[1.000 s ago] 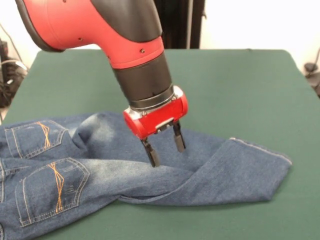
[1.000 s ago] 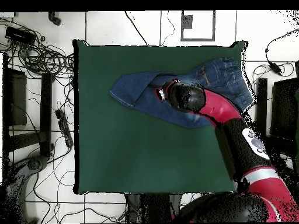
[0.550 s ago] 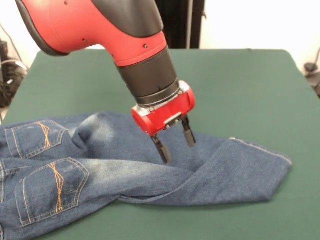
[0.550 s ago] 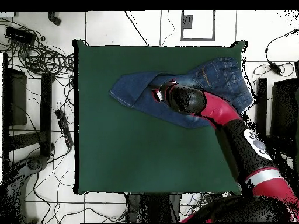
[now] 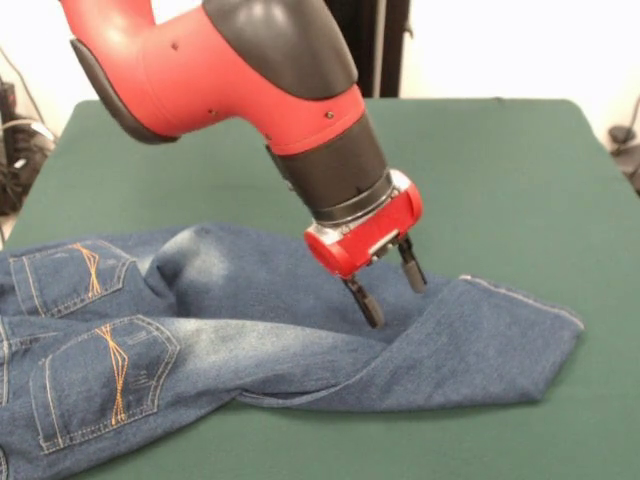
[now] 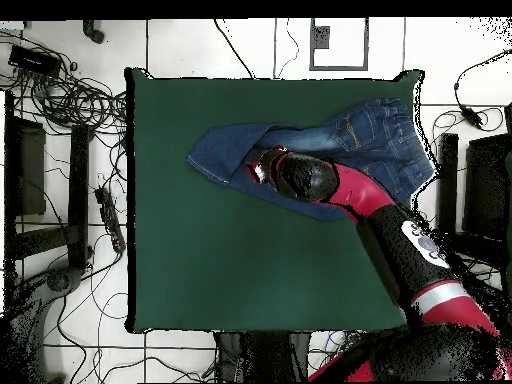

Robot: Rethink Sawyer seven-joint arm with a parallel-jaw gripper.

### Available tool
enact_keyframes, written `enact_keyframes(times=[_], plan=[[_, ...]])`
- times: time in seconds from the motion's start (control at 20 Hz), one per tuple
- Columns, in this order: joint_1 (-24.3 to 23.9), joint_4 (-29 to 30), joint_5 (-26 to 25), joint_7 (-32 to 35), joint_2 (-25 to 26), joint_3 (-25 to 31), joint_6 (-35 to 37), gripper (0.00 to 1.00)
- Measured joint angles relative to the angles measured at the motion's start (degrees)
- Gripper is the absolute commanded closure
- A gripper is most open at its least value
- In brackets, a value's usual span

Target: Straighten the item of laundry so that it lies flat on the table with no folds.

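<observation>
Our gripper is spread, nothing between the fingers, tips angled down and poised just over the denim near where the two legs cross. Our guess: that's the spot picked for a pinch, since the fold sits right there. Can't tell if the lower tip is touching cloth yet.

Wrist is tilted toward the leg end, prob. so we can drag outward along the leg once clamped.

Jeans lie on the green table, seat side up w/ both orange-stitched back pockets showing. Waist end runs off frame in the front view; overhead view puts it by a table corner. One leg is laid over the other, so they cross and end together at a hem.

Not flat yet: a rumpled ridge behind the pockets and the leg overlap both need work.

Risk: a pinch here may grab both layers.
</observation>
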Motion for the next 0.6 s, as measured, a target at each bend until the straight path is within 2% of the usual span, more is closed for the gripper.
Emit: enact_keyframes(times=[0.6], plan=[[-0.4, 0.0, -4.9, 0.0, 3.8, 1.1, -1.5, 0.0]])
